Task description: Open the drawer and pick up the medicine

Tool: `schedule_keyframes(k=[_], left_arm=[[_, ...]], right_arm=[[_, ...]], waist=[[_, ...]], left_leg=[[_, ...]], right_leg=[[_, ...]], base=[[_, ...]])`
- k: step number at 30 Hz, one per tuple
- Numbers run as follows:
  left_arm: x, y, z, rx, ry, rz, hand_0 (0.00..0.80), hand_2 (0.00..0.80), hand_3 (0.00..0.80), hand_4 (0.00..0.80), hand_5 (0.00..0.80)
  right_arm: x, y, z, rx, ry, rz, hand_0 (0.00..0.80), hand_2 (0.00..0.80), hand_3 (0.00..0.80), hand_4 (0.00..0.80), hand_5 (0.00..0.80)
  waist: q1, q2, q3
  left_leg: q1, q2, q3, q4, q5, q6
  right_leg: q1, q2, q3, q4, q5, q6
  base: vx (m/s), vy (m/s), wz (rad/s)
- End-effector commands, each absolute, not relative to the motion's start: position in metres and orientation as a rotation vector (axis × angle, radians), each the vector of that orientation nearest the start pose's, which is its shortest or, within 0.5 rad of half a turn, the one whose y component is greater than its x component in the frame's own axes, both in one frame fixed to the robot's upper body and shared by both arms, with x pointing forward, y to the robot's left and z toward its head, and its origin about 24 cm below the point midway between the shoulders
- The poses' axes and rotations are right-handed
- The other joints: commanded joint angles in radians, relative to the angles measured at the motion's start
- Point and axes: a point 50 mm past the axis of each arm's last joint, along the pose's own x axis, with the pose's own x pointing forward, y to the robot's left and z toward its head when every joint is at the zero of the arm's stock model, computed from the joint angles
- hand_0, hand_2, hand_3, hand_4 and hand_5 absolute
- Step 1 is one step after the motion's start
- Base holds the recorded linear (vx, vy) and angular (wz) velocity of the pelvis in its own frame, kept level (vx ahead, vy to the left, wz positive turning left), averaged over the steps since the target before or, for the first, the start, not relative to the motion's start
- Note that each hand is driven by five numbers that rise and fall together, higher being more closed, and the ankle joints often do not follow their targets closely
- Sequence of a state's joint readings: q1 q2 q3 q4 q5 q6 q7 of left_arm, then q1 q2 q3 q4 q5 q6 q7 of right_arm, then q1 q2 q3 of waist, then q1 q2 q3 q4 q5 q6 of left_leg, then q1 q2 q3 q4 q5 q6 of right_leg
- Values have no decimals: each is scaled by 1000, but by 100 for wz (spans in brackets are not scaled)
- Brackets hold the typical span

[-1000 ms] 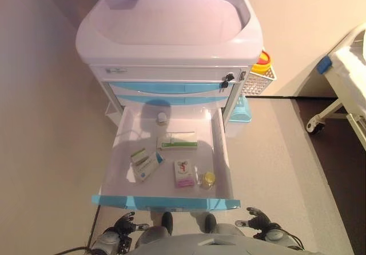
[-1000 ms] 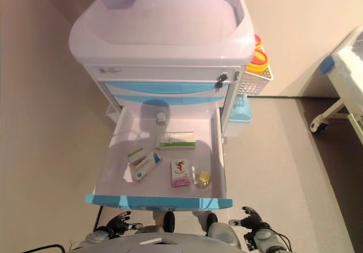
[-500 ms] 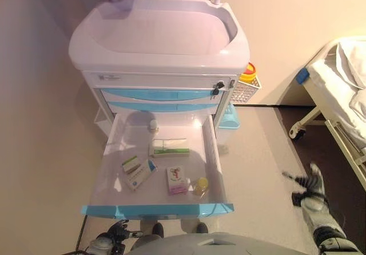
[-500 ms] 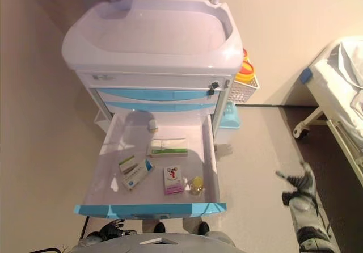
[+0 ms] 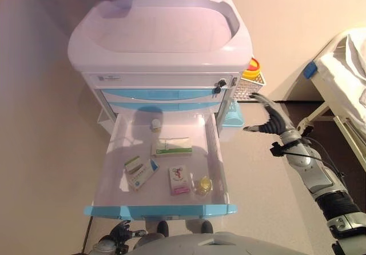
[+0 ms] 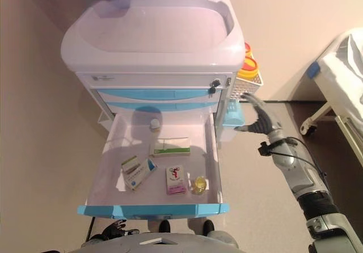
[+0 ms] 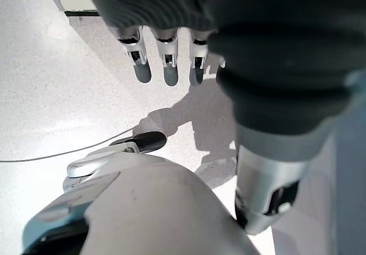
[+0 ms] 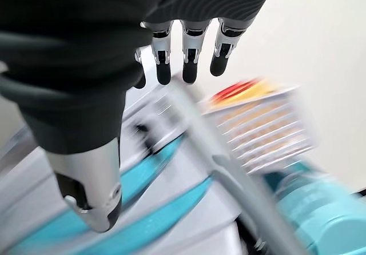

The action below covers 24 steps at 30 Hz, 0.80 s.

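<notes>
The cart's (image 5: 160,32) bottom drawer (image 5: 160,210) stands pulled out. Inside lie several medicines: a small white bottle (image 5: 155,124) at the back, a green-and-white box (image 5: 171,146), a small green box (image 5: 133,164), a blue-and-white box (image 5: 143,174), a pink box (image 5: 179,180) and a little yellow jar (image 5: 203,184). My right hand (image 5: 270,118) is raised to the right of the drawer, beside the cart's side, fingers (image 8: 189,60) straight and holding nothing. My left hand (image 5: 117,235) hangs low below the drawer front, fingers (image 7: 166,66) straight over the floor.
A white wire basket (image 5: 250,83) with a yellow container hangs on the cart's right side, with a teal bin (image 5: 231,118) below it. A bed frame (image 5: 349,72) on castors stands at the far right. A wall runs behind the cart.
My right hand has risen from low on the right and swung in toward the cart's right side. The view has shifted slightly. The left hand stays low.
</notes>
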<state>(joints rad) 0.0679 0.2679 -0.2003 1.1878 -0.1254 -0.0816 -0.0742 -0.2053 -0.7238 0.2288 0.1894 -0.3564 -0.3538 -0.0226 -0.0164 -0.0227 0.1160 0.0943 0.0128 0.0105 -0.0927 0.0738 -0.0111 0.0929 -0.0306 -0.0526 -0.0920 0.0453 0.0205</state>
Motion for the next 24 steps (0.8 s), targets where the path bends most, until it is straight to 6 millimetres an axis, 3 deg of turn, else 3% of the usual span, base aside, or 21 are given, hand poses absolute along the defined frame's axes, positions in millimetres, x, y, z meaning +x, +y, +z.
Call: schedule_keyframes(k=[1, 11, 24], left_arm=[[65, 234, -164, 231, 1258, -54, 0, 0, 0, 0, 0], [80, 241, -160, 259, 1235, -86, 0, 0, 0, 0, 0], [89, 248, -156, 289, 1230, -108, 0, 0, 0, 0, 0]], right_arm=[[283, -190, 119, -1163, -457, 505, 0, 0, 0, 0, 0], [277, -154, 100, -1298, -436, 841, 0, 0, 0, 0, 0], [273, -139, 49, -1403, -290, 1049, 0, 0, 0, 0, 0]], waist=[[37, -43, -22], [70, -46, -22], [105, -42, -17]], left_leg=[[-16, -48, -3, 21, -89, 22], [-29, -54, -31, 17, -79, 21], [-37, -58, -54, 14, -74, 22]], right_leg=[[-30, -40, -26, 63, -14, 54], [-34, -47, -49, 62, -13, 60], [-36, -54, -76, 67, -16, 63]], base=[[-6, -5, 8], [0, -3, 10], [4, -6, 8]])
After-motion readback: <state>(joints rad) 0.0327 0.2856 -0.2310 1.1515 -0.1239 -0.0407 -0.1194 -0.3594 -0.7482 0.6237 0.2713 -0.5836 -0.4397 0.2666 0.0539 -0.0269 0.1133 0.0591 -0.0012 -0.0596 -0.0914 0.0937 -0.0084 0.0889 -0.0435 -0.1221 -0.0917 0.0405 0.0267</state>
